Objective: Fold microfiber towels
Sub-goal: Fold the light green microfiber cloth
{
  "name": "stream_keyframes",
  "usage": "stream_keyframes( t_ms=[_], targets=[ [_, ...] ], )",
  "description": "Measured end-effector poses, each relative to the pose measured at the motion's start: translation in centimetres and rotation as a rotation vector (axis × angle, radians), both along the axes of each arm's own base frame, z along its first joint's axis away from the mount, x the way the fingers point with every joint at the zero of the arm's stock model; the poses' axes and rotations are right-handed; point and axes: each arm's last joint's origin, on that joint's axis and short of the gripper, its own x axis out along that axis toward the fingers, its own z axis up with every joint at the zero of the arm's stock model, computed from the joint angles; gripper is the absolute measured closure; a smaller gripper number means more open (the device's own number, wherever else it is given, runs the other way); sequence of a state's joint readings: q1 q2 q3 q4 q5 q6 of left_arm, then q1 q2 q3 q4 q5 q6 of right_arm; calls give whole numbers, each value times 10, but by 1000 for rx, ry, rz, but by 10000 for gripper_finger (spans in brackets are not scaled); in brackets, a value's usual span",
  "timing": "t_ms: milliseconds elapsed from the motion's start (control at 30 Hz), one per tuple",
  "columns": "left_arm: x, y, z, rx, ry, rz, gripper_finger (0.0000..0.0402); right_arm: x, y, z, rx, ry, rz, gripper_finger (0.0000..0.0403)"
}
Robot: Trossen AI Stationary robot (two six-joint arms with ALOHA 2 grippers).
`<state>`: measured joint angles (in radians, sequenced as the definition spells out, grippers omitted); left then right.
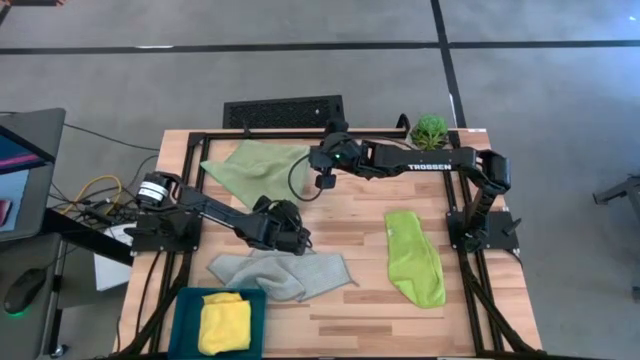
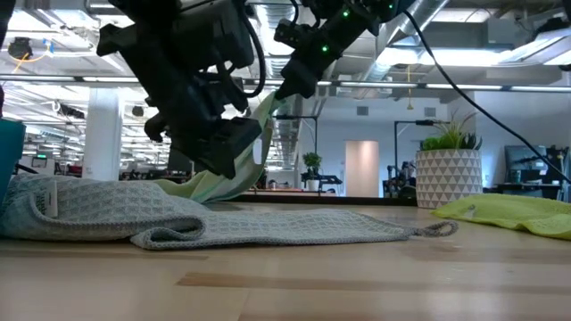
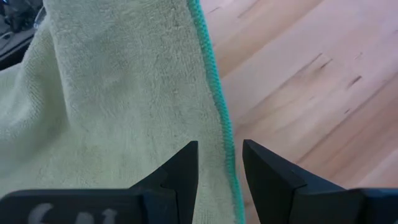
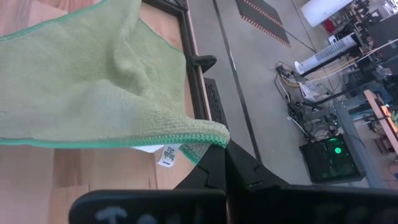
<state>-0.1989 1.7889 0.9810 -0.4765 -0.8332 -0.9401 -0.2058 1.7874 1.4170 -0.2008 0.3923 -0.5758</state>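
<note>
The big wooden table [image 1: 360, 300] has light planks and a black frame. The long dark right arm [image 1: 430, 162] has white letters on it that read TROSSEN.

The sage green towel [image 1: 250, 168] is soft and fuzzy with a bright green stitched edge. It lies at the back of the table, on the left side, and one corner is lifted up into the air. A small white tag [image 4: 165, 154] with tiny writing too small to read hangs under that corner. The right gripper [image 4: 217, 163] is pinched tight on this lifted corner. The left gripper [image 3: 221, 163] is just beside the towel's stitched edge, with its two dark fingers a little apart and the edge running between them; I cannot tell if they squeeze it.

The lime green towel [image 1: 414, 258] lies folded in a long strip on the right side. The pale grey-green towel [image 1: 285, 272] lies crumpled near the front, just in front of the left gripper. The bright yellow towel [image 1: 224, 322] sits folded in the teal plastic bin [image 1: 184, 308] at the front left corner
</note>
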Motion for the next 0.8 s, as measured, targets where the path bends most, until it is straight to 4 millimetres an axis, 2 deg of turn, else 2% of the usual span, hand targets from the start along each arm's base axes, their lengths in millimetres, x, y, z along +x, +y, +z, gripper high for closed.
stream_keyframes(
  t_ms=[367, 567, 800],
  targets=[
    [-1, 0, -1, -6, 13, -2, 283, 0, 0, 1, -2, -8, -1, 395],
    [2, 0, -15, -1, 38, 11, 283, 3, -1, 12, -8, -36, -1, 395],
    [-4, 0, -25, -14, 75, 67, 283, 3, -3, 20, -11, -49, -7, 395]
  ],
)
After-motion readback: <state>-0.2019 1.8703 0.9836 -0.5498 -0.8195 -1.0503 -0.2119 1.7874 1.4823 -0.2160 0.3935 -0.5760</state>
